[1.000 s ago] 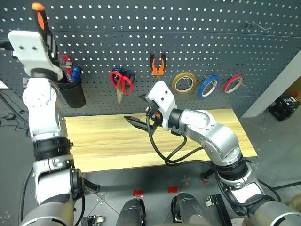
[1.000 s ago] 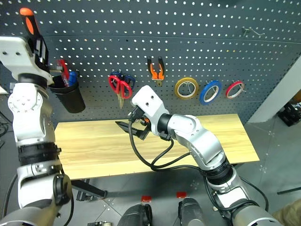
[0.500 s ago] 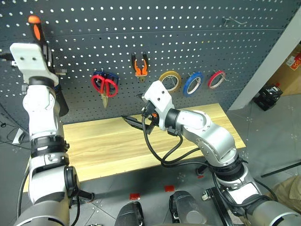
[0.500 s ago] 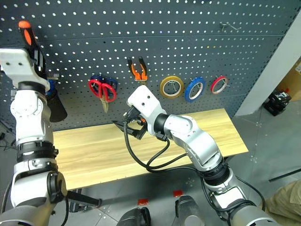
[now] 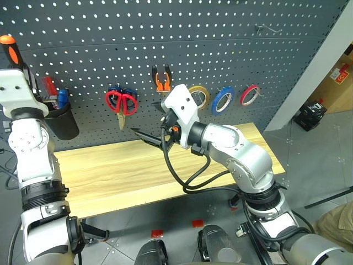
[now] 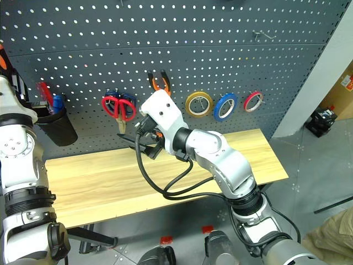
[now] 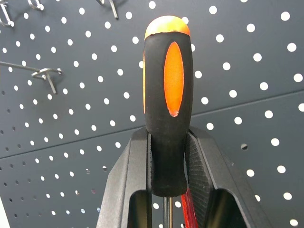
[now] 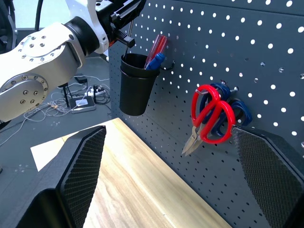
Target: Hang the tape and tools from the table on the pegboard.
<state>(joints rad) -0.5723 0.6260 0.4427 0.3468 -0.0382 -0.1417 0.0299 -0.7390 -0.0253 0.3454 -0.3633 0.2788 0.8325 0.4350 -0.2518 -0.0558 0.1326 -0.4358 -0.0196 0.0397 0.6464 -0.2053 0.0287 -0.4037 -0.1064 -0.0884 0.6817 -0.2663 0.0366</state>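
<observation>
My left gripper [image 7: 169, 137] is shut on the black-and-orange handle of the screwdriver [image 7: 166, 85], held upright against the pegboard [image 5: 220, 44] with its shaft pointing down over a black cup [image 5: 60, 122]. Hanging on the board are the red scissors [image 5: 122, 103], the orange-and-black pliers [image 5: 161, 79] and the blue tape [image 5: 223, 100]. My right gripper [image 5: 151, 124] stands open above the back of the pale wood table [image 5: 110, 171], just below the pliers, with nothing between its fingers.
A yellow tape ring [image 5: 198, 96] and a red one [image 5: 251, 94] flank the blue tape. Dark blue scissors hang behind the red pair. The cup holds red and blue pens. A bare hook [image 5: 268, 27] sticks out at the board's upper right.
The whole view has swung sideways. My left gripper has sunk and drifted left with the screwdriver, staying above the cup. The right gripper has risen a little.
</observation>
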